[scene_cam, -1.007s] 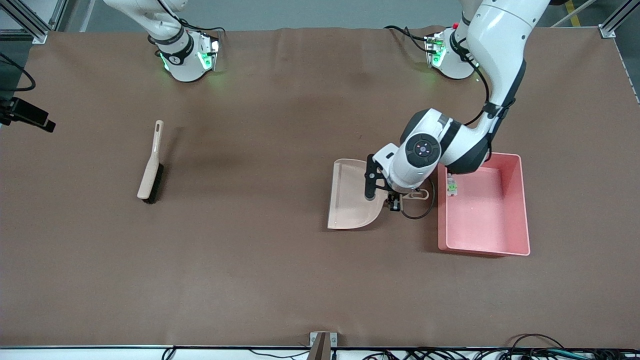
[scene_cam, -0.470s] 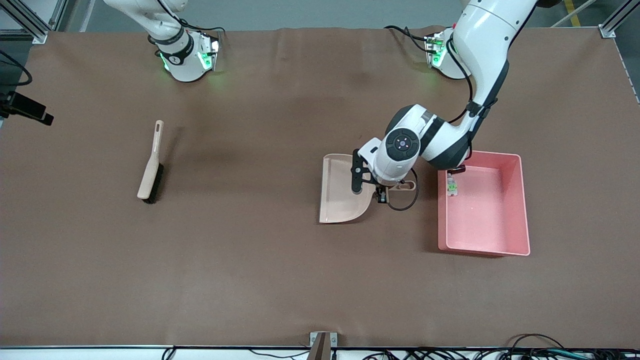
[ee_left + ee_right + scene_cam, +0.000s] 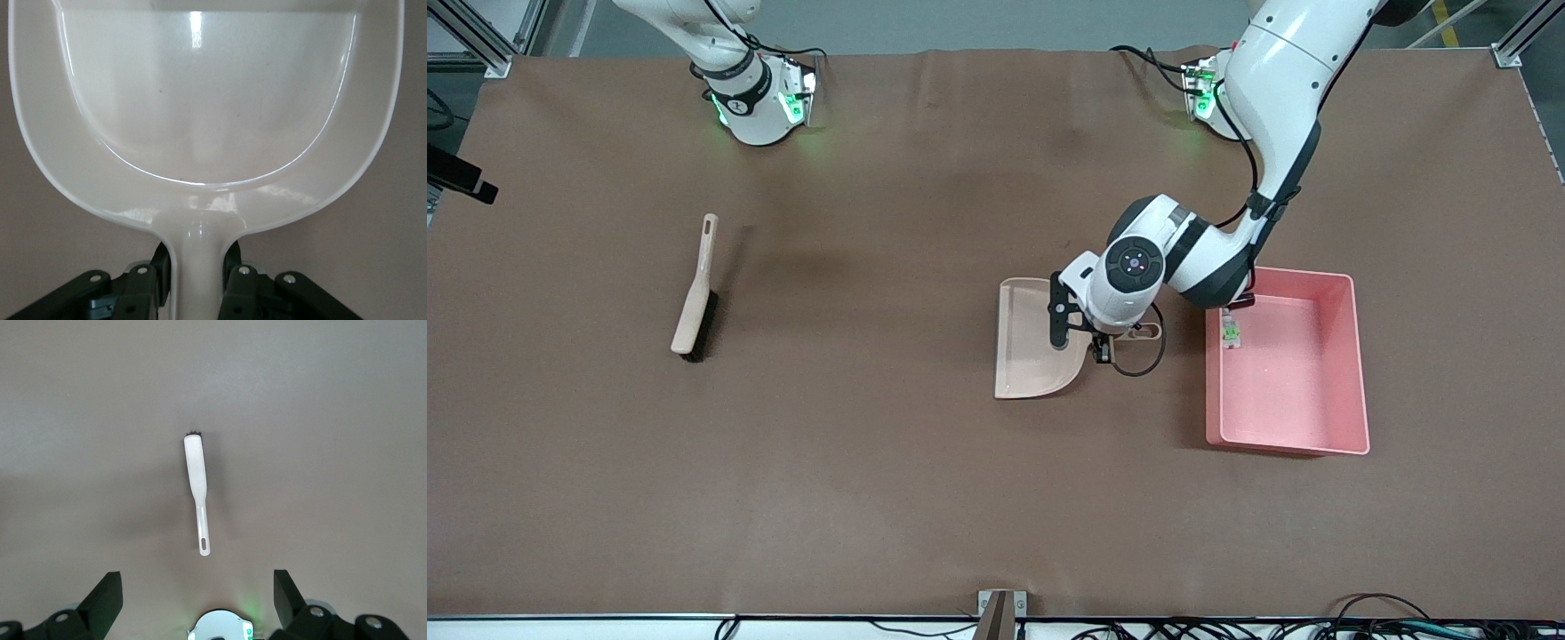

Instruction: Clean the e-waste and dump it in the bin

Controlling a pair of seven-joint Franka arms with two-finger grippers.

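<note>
My left gripper (image 3: 1107, 347) is shut on the handle of the beige dustpan (image 3: 1032, 342), which is low at the table beside the pink bin (image 3: 1356, 356), toward the right arm's end from it. In the left wrist view the fingers (image 3: 143, 287) clamp the handle and the dustpan (image 3: 200, 100) holds nothing. A tiny white-grey e-waste part (image 3: 1231, 331) lies in the bin by the wall nearest the dustpan. The small black block does not show clearly. My right gripper (image 3: 197, 580) is open and empty, high over the table, and shows at the left edge of the front view.
A beige brush with black bristles (image 3: 694, 298) lies on the brown table toward the right arm's end; it also shows in the right wrist view (image 3: 197, 480). The left arm's elbow hangs over the bin's corner farthest from the front camera.
My left gripper has carried the dustpan away from the bin, toward the right arm's end of the table. The brush and the bin have not moved.
</note>
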